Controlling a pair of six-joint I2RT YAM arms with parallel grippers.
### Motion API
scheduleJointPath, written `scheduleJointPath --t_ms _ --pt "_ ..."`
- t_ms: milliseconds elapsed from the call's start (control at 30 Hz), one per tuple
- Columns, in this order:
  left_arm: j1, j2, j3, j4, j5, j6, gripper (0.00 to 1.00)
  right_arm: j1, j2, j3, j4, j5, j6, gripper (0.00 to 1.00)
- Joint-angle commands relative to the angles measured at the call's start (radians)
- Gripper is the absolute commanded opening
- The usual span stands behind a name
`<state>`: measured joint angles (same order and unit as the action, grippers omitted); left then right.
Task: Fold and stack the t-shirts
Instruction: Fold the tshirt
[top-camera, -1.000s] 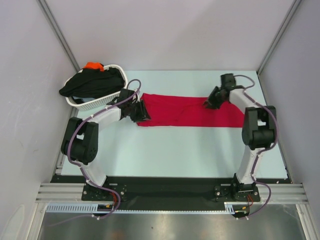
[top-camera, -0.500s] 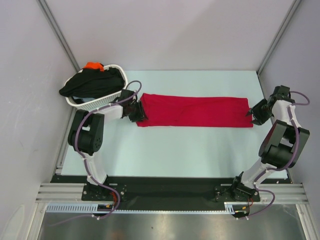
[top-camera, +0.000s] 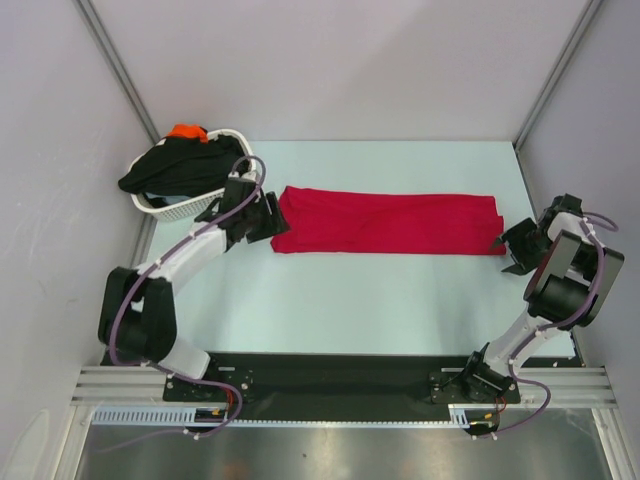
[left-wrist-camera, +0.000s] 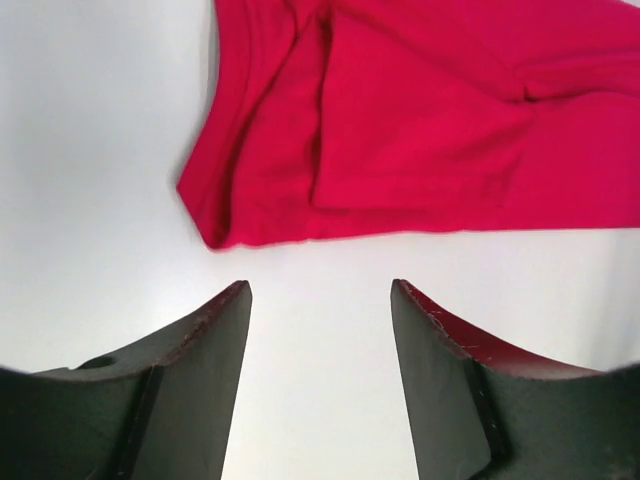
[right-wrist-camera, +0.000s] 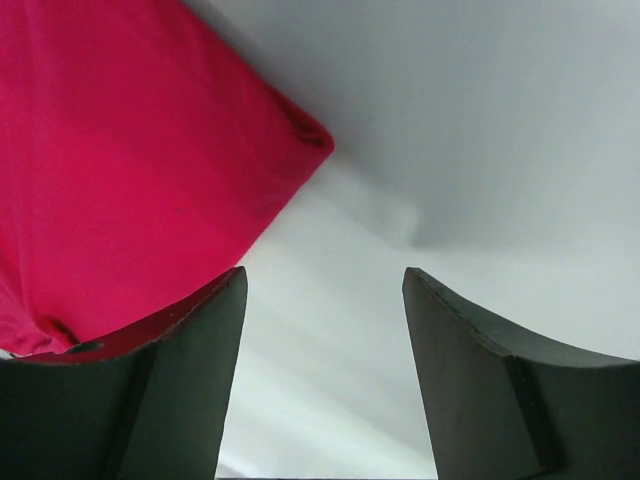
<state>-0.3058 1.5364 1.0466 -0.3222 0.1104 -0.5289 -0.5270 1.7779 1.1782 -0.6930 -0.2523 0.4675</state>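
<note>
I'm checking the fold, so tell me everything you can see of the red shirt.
The red shirt is soft crimson cloth, folded into a long narrow band. It lies flat on the table, running left to right. Overlapping layers show at its left end, and its right end comes to a neat corner. The left gripper and right gripper sit open just off each end, holding nothing.
</note>
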Motion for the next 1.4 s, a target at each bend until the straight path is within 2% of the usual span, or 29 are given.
scheduleJointPath --t_ms 0,67,100,167,200,300,400,433,467,600,667,833,900,967,1000,1100,1233,1367 --pt "-0.004 -0.061 -0.130 0.032 0.029 -0.147 0.64 0.002 0.028 0.004 0.095 -0.013 0.029 0.68" --pt "-0.001 -0.067 -0.160 0.081 0.057 -0.193 0.64 0.010 0.046 0.011 0.128 -0.015 0.036 0.66" --pt "0.000 -0.058 -0.178 0.093 0.063 -0.209 0.67 0.012 0.054 0.012 0.138 -0.015 0.040 0.62" --pt "0.011 -0.039 -0.188 0.132 0.092 -0.253 0.77 0.018 0.075 0.023 0.147 -0.001 0.046 0.56" --pt "0.016 -0.030 -0.191 0.141 0.097 -0.267 0.79 0.019 0.083 0.024 0.148 0.001 0.051 0.56" --pt "0.034 0.008 -0.210 0.178 0.120 -0.334 0.78 0.019 0.101 0.024 0.161 0.007 0.072 0.56" --pt "0.042 0.040 -0.227 0.215 0.112 -0.413 0.73 0.021 0.120 0.029 0.168 0.010 0.089 0.56" --pt "0.042 0.047 -0.227 0.225 0.106 -0.437 0.72 0.021 0.124 0.031 0.174 0.004 0.088 0.52" --pt "0.043 0.065 -0.226 0.232 0.103 -0.448 0.71 0.021 0.130 0.034 0.179 0.001 0.088 0.37" --pt "0.048 0.123 -0.194 0.242 0.074 -0.471 0.71 0.036 0.163 0.063 0.156 0.010 0.068 0.27" --pt "0.050 0.169 -0.172 0.233 0.069 -0.471 0.70 0.048 0.160 0.066 0.135 0.039 0.048 0.19" --pt "0.053 0.264 -0.080 0.178 -0.038 -0.385 0.62 0.055 0.127 0.025 0.118 0.077 0.004 0.00" --pt "0.053 0.281 -0.034 0.169 -0.061 -0.343 0.59 0.055 0.117 -0.002 0.105 0.090 -0.001 0.00" --pt "0.053 0.312 -0.005 0.176 -0.081 -0.321 0.45 0.055 0.086 -0.043 0.089 0.117 0.008 0.00" --pt "0.053 0.327 0.027 0.181 -0.087 -0.298 0.31 0.055 0.071 -0.064 0.095 0.116 0.019 0.00" --pt "0.051 0.392 0.117 0.192 -0.095 -0.243 0.14 0.050 0.020 -0.129 0.090 0.107 0.060 0.00" --pt "0.040 0.485 0.275 0.169 -0.107 -0.172 0.03 0.065 -0.017 -0.176 0.038 0.127 0.085 0.00" --pt "0.011 0.597 0.468 0.201 -0.107 -0.119 0.01 0.120 -0.092 -0.244 -0.002 0.153 0.111 0.00"
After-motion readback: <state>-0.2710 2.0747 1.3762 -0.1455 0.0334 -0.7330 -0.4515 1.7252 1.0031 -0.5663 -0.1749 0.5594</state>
